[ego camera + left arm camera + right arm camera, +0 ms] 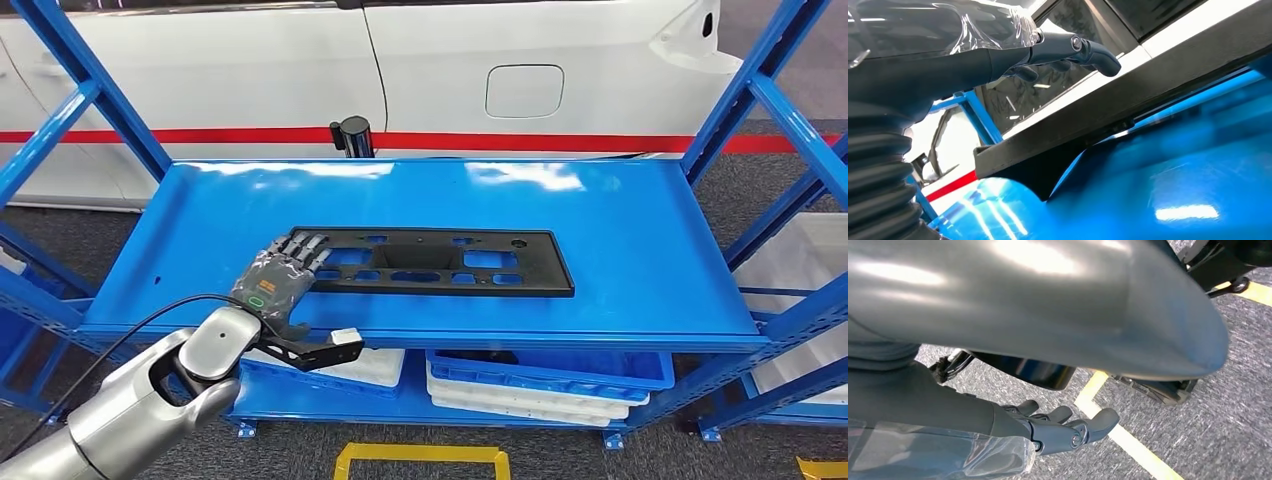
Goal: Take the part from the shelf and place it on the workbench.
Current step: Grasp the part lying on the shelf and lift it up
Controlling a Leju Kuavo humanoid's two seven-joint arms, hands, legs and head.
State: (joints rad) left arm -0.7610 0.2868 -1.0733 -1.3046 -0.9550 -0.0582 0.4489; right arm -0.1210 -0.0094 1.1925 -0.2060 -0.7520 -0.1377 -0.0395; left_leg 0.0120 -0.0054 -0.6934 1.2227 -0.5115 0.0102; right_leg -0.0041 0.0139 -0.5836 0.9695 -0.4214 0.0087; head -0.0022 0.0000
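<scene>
A blue shelf [640,240] holds the flat black part [440,262] on the middle of its top deck, lying toward the front edge. The left hand [278,275] rests over the part's left end, fingers extended and spread, gripping nothing. The right hand [1058,427] hangs well below the shelf, over grey floor [1218,405], fingers loosely curled and empty.

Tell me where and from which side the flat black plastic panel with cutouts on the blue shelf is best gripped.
Probably at its left end, coming from the shelf's front edge. The flat black plastic panel lies long and thin on the blue metal shelf, so fingers go over the top and the thumb under the edge. The left hand is already there, and that end looks slightly raised in the left wrist view.
</scene>
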